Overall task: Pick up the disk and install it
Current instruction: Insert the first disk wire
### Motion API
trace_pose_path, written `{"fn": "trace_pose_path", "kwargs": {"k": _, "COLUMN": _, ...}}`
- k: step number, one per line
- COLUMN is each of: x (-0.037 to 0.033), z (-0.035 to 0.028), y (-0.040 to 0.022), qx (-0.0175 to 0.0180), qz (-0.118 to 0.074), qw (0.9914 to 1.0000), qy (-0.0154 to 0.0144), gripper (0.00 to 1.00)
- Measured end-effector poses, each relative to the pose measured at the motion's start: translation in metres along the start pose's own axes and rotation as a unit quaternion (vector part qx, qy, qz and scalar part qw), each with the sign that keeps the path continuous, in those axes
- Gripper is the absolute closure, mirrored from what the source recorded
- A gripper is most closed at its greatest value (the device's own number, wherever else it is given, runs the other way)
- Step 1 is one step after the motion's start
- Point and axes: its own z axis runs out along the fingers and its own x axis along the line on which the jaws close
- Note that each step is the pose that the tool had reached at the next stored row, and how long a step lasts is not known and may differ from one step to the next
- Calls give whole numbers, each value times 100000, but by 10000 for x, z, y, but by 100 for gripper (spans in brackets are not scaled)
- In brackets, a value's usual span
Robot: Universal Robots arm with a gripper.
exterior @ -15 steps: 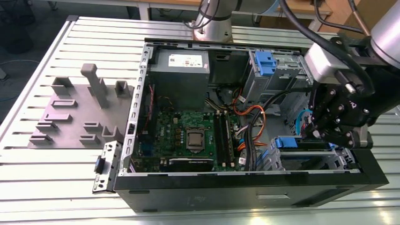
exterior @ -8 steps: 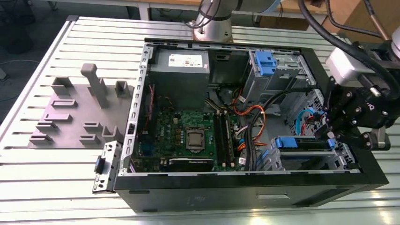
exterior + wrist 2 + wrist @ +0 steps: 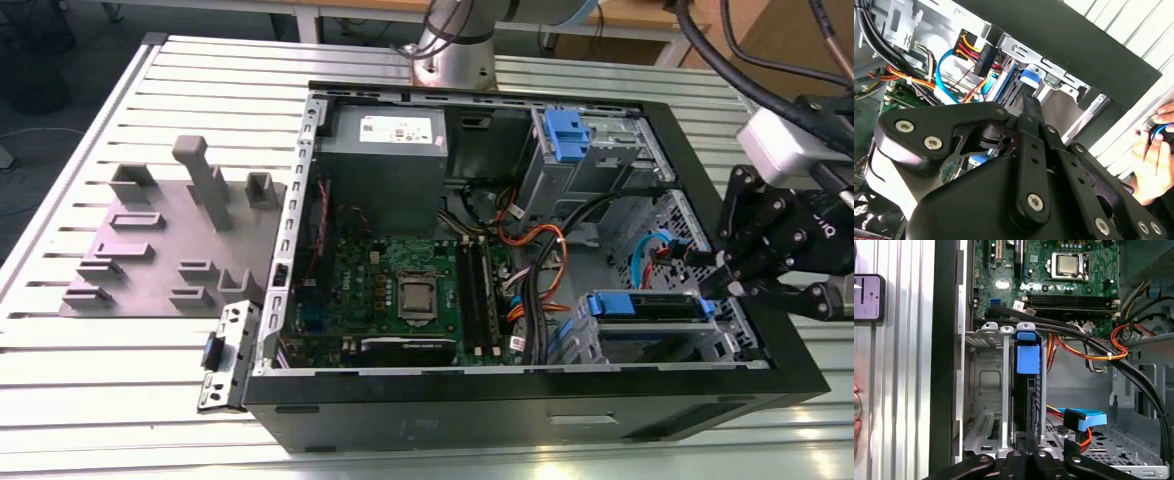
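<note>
The disk (image 3: 647, 305) stands on edge in the drive cage at the case's near corner on the exterior view's right, its blue bracket tab (image 3: 1028, 359) facing out of the slot. The same blue tab (image 3: 1030, 76) shows in the second wrist view, just beyond my fingertips. My black gripper (image 3: 717, 275) hangs over the case's wall on the exterior view's right, beside that cage. In the second wrist view the gripper (image 3: 1031, 104) has its fingers drawn together into one narrow bar aimed at the tab. Whether they touch the disk I cannot tell.
Orange, black and blue cables (image 3: 1104, 352) run beside the cage. The open case (image 3: 534, 400) holds a motherboard (image 3: 400, 290), a power supply (image 3: 387, 135) and a far bay with a blue bracket (image 3: 567, 135). A grey fixture (image 3: 174, 235) lies on the slatted table. A person's hand (image 3: 1154, 150) is near the case.
</note>
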Motion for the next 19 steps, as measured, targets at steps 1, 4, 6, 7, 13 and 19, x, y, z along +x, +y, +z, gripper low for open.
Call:
{"fn": "trace_pose_path", "kwargs": {"k": 1, "x": -17, "z": -10, "y": -2, "qx": -1, "qz": 2, "qw": 100000, "qy": 0, "gripper": 89}}
{"fn": "trace_pose_path", "kwargs": {"k": 4, "x": -75, "z": -37, "y": -7, "qx": -1, "qz": 1, "qw": 100000, "qy": -2, "gripper": 89}}
{"fn": "trace_pose_path", "kwargs": {"k": 6, "x": -115, "z": -48, "y": -18, "qx": 1, "qz": -2, "qw": 100000, "qy": -2, "gripper": 89}}
{"fn": "trace_pose_path", "kwargs": {"k": 7, "x": -141, "z": -48, "y": -27, "qx": 0, "qz": 1, "qw": 100000, "qy": 1, "gripper": 89}}
{"fn": "trace_pose_path", "kwargs": {"k": 13, "x": -308, "z": -46, "y": -66, "qx": -433, "qz": 25, "qw": 99999, "qy": 163, "gripper": 89}}
{"fn": "trace_pose_path", "kwargs": {"k": 19, "x": -384, "z": -45, "y": -109, "qx": -2642, "qz": 108, "qw": 99962, "qy": 735, "gripper": 89}}
